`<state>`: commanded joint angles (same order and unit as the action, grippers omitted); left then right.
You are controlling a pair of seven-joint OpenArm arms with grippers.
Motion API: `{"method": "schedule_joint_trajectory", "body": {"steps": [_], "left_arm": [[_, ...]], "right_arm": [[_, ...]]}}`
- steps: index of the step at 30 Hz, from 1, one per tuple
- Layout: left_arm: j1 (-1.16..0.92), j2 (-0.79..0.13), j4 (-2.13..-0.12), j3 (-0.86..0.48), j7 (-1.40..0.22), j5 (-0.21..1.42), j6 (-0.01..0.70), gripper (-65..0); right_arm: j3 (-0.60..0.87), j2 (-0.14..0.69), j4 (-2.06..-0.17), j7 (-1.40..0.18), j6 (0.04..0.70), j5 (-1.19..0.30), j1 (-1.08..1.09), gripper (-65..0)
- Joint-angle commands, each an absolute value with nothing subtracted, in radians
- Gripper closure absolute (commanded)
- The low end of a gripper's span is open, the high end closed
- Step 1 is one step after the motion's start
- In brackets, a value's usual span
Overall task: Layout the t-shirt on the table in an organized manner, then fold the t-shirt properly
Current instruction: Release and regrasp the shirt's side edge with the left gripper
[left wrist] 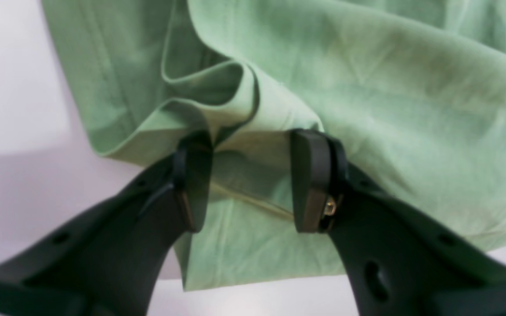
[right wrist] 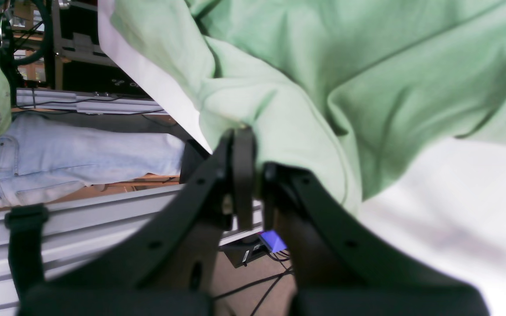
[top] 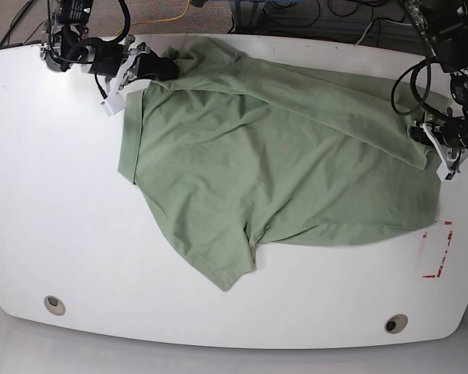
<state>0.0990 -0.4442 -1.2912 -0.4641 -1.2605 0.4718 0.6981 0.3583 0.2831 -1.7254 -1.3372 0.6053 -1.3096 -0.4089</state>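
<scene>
One t-shirt (top: 281, 164), one table (top: 54, 218), two grippers working. Over at the table's far left corner the right gripper (top: 152, 68) is pinching a bunched fold of the t-shirt's edge, its jaws pressed together on the cloth in the right wrist view (right wrist: 253, 175), right at the table's rim. The pale sage-green t-shirt is lying across the far half of the table, spreading from that corner towards the right edge, one sleeve (top: 230, 269) pointing down towards the near edge, the fabric rumpled with long diagonal creases. Two round grey grommet holes (top: 54, 304) are sitting along the near edge, and one red tape mark (top: 441, 249) is showing near the right edge. By that edge, the left gripper (top: 441, 144) is standing with jaws apart, a hemmed fold lying loosely between its fingertips (left wrist: 310, 175).
</scene>
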Motion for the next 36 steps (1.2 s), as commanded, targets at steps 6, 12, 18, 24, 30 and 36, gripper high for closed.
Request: {"method": "schedule_joint_trajectory", "body": {"steps": [6,12,18,24,30,36], "left_arm": [[0.097,-0.444,-1.291,-0.464,-1.260,0.472,0.698,-10.6],[0.097,-0.444,-1.291,-0.464,-1.262,0.470,0.698,-6.8],[0.062,-0.449,-1.374,-0.464,-1.262,0.470,0.698,-1.8],[0.013,-0.449,-1.494,-0.466,-1.262,0.470,0.698,-1.7],[-0.041,-0.449,-1.584,-0.507,-1.285,0.472,0.698,-1.7],[-0.051,-0.449,-1.636,-0.579,-1.353,0.472,0.698,-1.7]], "right_arm": [[0.360,0.283,-1.725,-1.337,0.605,-1.310,-0.410,-0.3],[0.360,0.282,-1.725,-1.337,0.605,-1.310,-0.410,-0.3],[0.361,0.282,-1.725,-1.337,0.605,-1.310,-0.410,-0.3],[0.360,0.282,-1.725,-1.337,0.605,-1.310,-0.409,-0.3],[0.360,0.282,-1.725,-1.337,0.605,-1.310,-0.407,-0.3],[0.360,0.282,-1.725,-1.337,0.605,-1.310,-0.406,-0.3]]}}
